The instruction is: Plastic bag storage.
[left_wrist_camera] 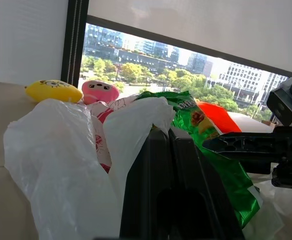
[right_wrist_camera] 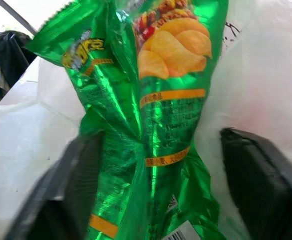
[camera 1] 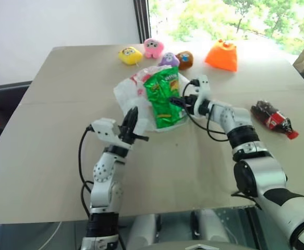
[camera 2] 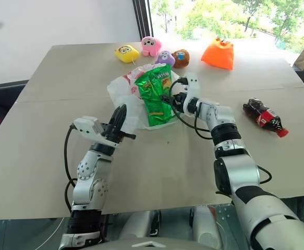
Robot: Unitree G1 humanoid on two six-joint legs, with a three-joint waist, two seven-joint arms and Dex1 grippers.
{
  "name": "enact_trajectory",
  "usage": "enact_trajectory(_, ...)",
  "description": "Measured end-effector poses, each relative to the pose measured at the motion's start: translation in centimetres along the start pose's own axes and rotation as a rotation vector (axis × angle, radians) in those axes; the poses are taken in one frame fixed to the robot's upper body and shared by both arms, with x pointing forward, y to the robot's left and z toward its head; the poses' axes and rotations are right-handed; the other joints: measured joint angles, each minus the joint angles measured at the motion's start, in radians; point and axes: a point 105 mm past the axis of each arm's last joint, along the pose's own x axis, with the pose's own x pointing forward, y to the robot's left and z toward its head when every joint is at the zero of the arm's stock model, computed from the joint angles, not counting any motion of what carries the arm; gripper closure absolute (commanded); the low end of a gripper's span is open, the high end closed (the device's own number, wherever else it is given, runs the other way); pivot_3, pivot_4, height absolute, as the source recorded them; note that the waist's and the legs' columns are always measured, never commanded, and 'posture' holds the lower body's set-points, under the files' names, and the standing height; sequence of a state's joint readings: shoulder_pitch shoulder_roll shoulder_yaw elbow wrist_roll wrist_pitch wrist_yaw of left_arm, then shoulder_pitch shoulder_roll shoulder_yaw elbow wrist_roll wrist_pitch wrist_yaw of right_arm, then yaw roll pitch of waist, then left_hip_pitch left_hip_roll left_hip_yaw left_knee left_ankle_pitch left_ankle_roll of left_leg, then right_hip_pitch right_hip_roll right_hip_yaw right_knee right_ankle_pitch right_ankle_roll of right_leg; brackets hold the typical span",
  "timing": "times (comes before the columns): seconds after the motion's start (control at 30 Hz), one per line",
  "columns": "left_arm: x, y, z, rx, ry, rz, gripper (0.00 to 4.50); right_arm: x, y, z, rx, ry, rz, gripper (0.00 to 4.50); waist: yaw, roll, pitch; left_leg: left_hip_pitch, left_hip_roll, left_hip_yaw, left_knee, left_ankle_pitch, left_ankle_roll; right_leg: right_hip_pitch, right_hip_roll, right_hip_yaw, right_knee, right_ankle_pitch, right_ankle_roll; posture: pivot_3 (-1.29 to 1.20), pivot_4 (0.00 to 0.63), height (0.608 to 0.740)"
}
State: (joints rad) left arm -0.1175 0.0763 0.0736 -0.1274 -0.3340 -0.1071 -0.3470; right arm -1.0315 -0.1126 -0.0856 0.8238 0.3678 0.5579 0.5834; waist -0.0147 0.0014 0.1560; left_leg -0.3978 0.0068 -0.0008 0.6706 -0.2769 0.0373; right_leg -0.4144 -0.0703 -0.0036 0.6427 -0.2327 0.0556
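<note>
My left claw (camera 1: pixel 132 121) is clamping the plastic bag (camera 1: pixel 128 91); my right claw (right_wrist_camera: pixel 156 165), fingers apart, is straddling the green crisp packet (right_wrist_camera: pixel 151 100), which needs a centred squeeze.

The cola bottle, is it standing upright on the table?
No, the cola bottle lies on its side on the table.

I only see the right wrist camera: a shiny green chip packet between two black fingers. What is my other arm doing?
Observer: Your left tool is shut, pinching the near edge of the plastic bag.
Operator: What is behind the bag?
Observer: A yellow plush toy and a pink plush toy sit at the far side of the table.
Operator: Anything on my right?
Observer: A dark cola bottle with a red label lies on its side there, apart from the bag.
</note>
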Motion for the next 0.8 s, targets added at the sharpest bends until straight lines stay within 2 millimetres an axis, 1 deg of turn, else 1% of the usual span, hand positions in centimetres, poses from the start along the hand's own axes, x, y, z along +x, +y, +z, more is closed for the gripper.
enact_trajectory(0.1, 0.0, 0.0, 0.0, 0.010, -0.002, 0.003, 4.50, -0.1, -0.2, 0.2, -0.021, -0.013, -0.005, 3.66, 0.000, 0.000, 0.000, 0.000, 0.000, 0.000, 0.000, 0.000, 0.000, 0.000, 0.000, 0.000, 0.000, 0.000, 0.000, 0.00, 0.150, 0.740)
enact_trajectory(0.13, 0.0, 0.0, 0.1, 0.012, -0.003, 0.005, 4.50, -0.2, -0.3, 0.5, -0.036, -0.022, -0.009, 4.21, 0.000, 0.000, 0.000, 0.000, 0.000, 0.000, 0.000, 0.000, 0.000, 0.000, 0.000, 0.000, 0.000, 0.000, 0.000, 0.00, 0.150, 0.740)
enact_trajectory(0.17, 0.0, 0.0, 0.1, 0.015, -0.003, 0.006, 4.50, -0.4, -0.5, 0.7, -0.057, -0.031, -0.016, 4.44, 0.000, 0.000, 0.000, 0.000, 0.000, 0.000, 0.000, 0.000, 0.000, 0.000, 0.000, 0.000, 0.000, 0.000, 0.000, 0.00, 0.150, 0.740)
enact_trajectory(0.27, 0.0, 0.2, 0.1, 0.019, -0.005, 0.013, 4.50, -0.9, -0.5, 2.1, -0.138, -0.077, -0.019, 4.44, 0.000, 0.000, 0.000, 0.000, 0.000, 0.000, 0.000, 0.000, 0.000, 0.000, 0.000, 0.000, 0.000, 0.000, 0.000, 0.00, 0.150, 0.740)
enact_trajectory(0.33, 0.0, 0.3, 0.1, 0.021, -0.006, 0.017, 4.50, -1.6, -0.3, 3.2, -0.269, -0.137, -0.010, 4.44, 0.000, 0.000, 0.000, 0.000, 0.000, 0.000, 0.000, 0.000, 0.000, 0.000, 0.000, 0.000, 0.000, 0.000, 0.000, 0.00, 0.150, 0.740)
enact_trajectory(0.37, 0.0, 0.3, 0.2, 0.021, -0.008, 0.018, 4.50, -2.0, -0.1, 3.5, -0.326, -0.160, 0.001, 4.44, 0.001, 0.000, 0.000, 0.000, 0.000, 0.000, 0.000, 0.000, 0.000, 0.000, 0.000, 0.000, 0.000, 0.000, 0.000, 0.00, 0.150, 0.740)
enact_trajectory(0.47, 0.2, 0.5, 0.4, 0.018, -0.019, 0.027, 4.50, -2.8, 0.7, 3.6, -0.452, -0.215, 0.035, 4.44, 0.000, 0.000, 0.000, 0.000, 0.000, 0.000, 0.000, 0.000, 0.000, 0.000, 0.000, 0.000, 0.000, 0.000, 0.000, 0.00, 0.150, 0.740)
enact_trajectory(0.57, 0.6, 1.1, 1.3, -0.002, -0.057, 0.050, 4.50, -3.7, 1.7, 2.9, -0.608, -0.248, 0.077, 4.44, 0.000, 0.000, 0.000, 0.000, 0.000, 0.000, 0.000, 0.000, 0.000, 0.000, 0.000, 0.000, 0.000, 0.000, 0.000, 0.00, 0.150, 0.740)
enact_trajectory(0.6, 0.7, 1.2, 1.6, -0.019, -0.072, 0.053, 4.50, -4.3, 2.2, 2.7, -0.703, -0.273, 0.095, 4.44, 0.001, 0.000, 0.000, 0.000, 0.000, 0.000, 0.000, 0.000, 0.000, 0.000, 0.000, 0.000, 0.000, 0.000, 0.000, 0.00, 0.150, 0.740)
enact_trajectory(0.63, 0.7, 1.3, 1.6, -0.028, -0.077, 0.059, 4.50, -4.5, 2.6, 2.7, -0.739, -0.294, 0.105, 4.44, 0.000, 0.000, 0.000, 0.000, 0.000, 0.000, 0.000, 0.000, 0.000, 0.000, 0.000, 0.000, 0.000, 0.000, 0.000, 0.00, 0.150, 0.740)
enact_trajectory(0.7, 0.7, 1.2, 1.6, -0.050, -0.083, 0.062, 4.50, -5.0, 3.0, 3.2, -0.826, -0.350, 0.099, 4.44, -0.001, -0.001, 0.000, 0.000, 0.000, 0.000, 0.000, 0.000, 0.000, 0.000, 0.000, 0.000, 0.000, 0.000, 0.000, 0.00, 0.150, 0.740)
enact_trajectory(0.8, 0.7, 1.3, 1.6, -0.070, -0.088, 0.071, 4.50, -6.2, 3.5, 4.5, -1.022, -0.426, 0.065, 4.44, 0.001, -0.001, 0.001, 0.000, 0.000, 0.000, 0.001, 0.000, 0.000, 0.000, 0.000, 0.000, 0.000, 0.000, 0.000, 0.00, 0.150, 0.740)
